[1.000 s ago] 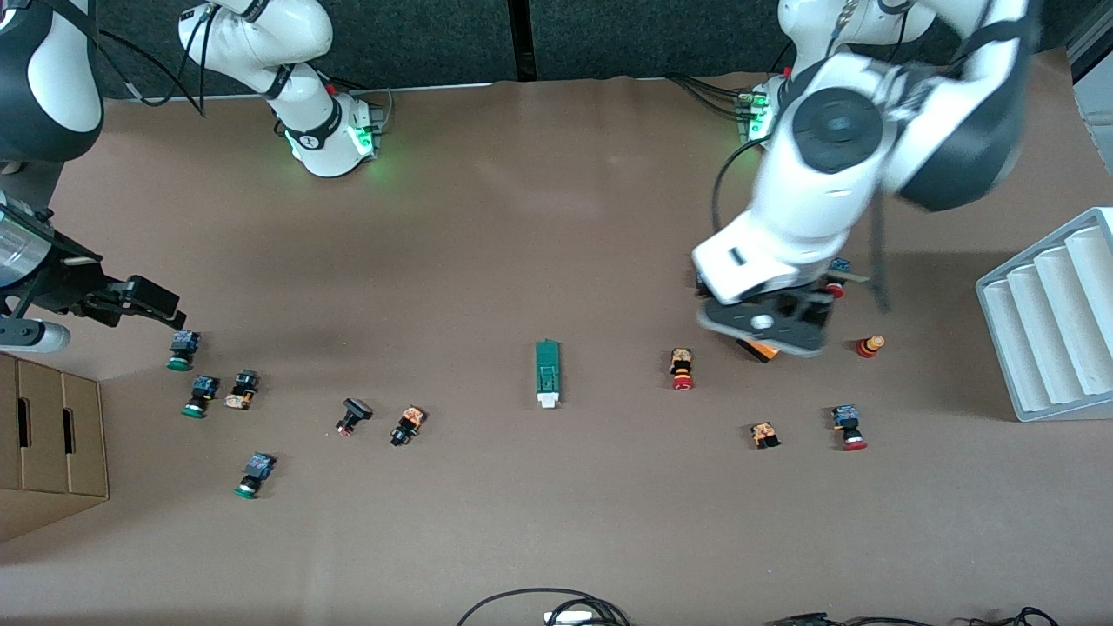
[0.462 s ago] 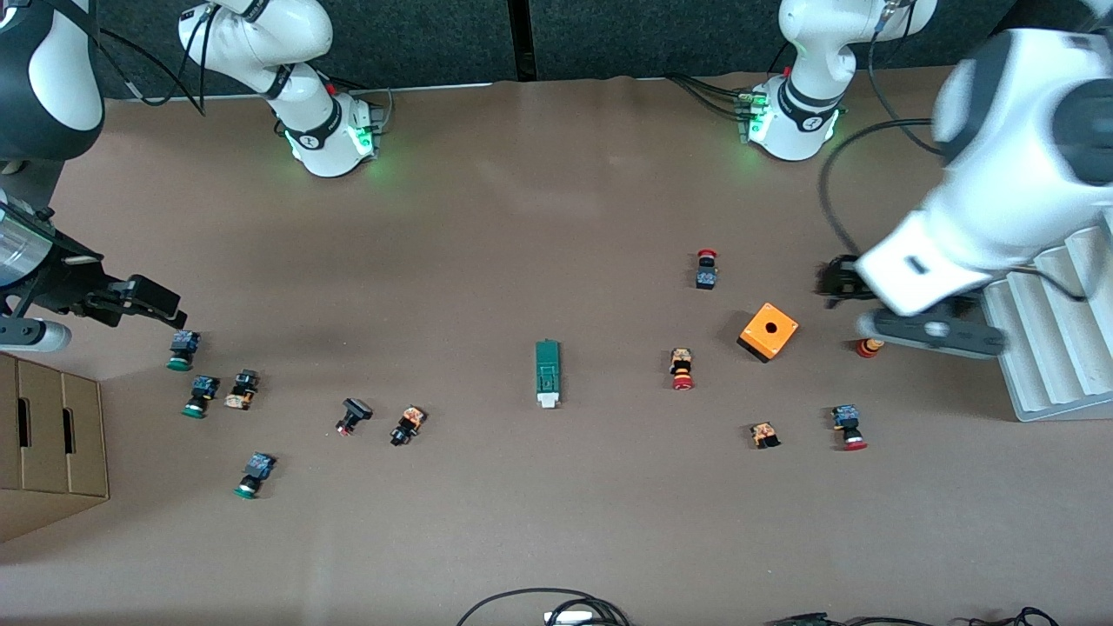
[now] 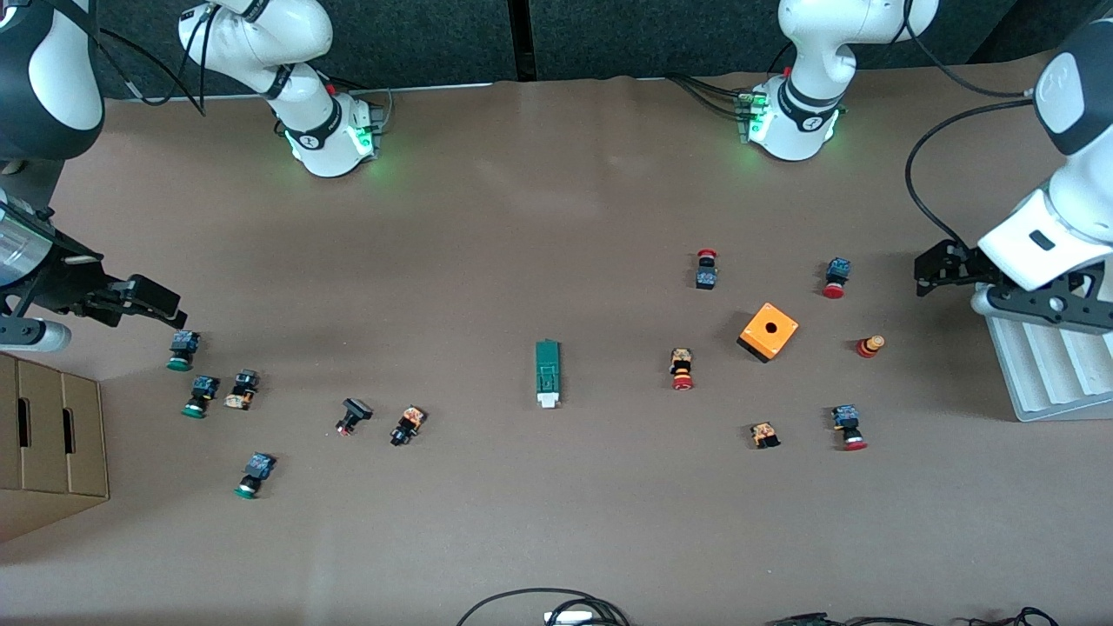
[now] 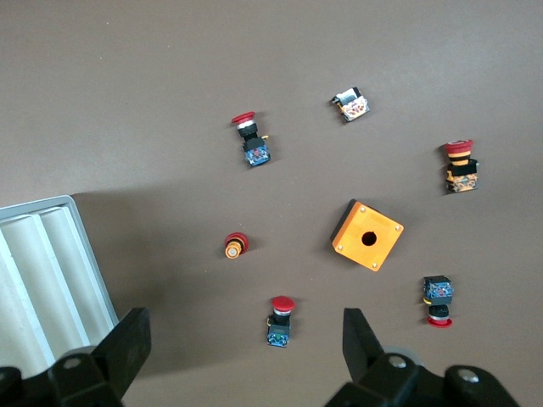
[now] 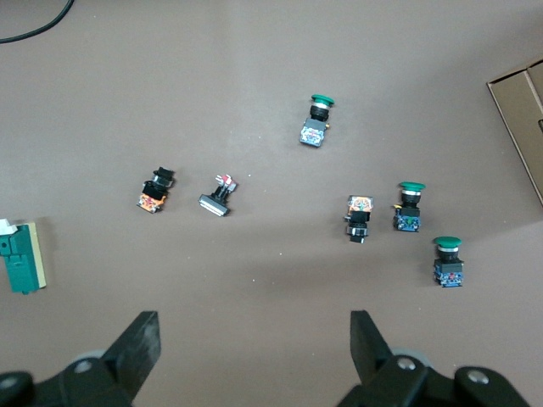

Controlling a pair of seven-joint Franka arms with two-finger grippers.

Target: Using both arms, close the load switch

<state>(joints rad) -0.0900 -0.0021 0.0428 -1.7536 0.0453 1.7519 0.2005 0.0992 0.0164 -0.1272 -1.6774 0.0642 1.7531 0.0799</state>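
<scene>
The load switch (image 3: 547, 374) is a narrow green block with a white end toward the front camera, lying flat mid-table. It shows at the edge of the right wrist view (image 5: 21, 259). My left gripper (image 3: 943, 265) is open and empty in the air beside the white tray, over a red push button (image 4: 281, 320), far from the switch. My right gripper (image 3: 148, 300) is open and empty at the right arm's end of the table, above the green push buttons (image 3: 183, 349). In the wrist views the jaws of both the left gripper (image 4: 246, 339) and the right gripper (image 5: 253, 343) stand wide apart.
An orange cube box with a hole (image 3: 769, 331) and several red push buttons (image 3: 682, 369) lie toward the left arm's end. A white ridged tray (image 3: 1043, 374) stands at that end. A cardboard box (image 3: 48, 443) stands at the right arm's end. Cables (image 3: 539, 604) lie at the near edge.
The left arm has swung from over the orange box out to the white tray, uncovering the box and two red buttons. The right arm has not moved.
</scene>
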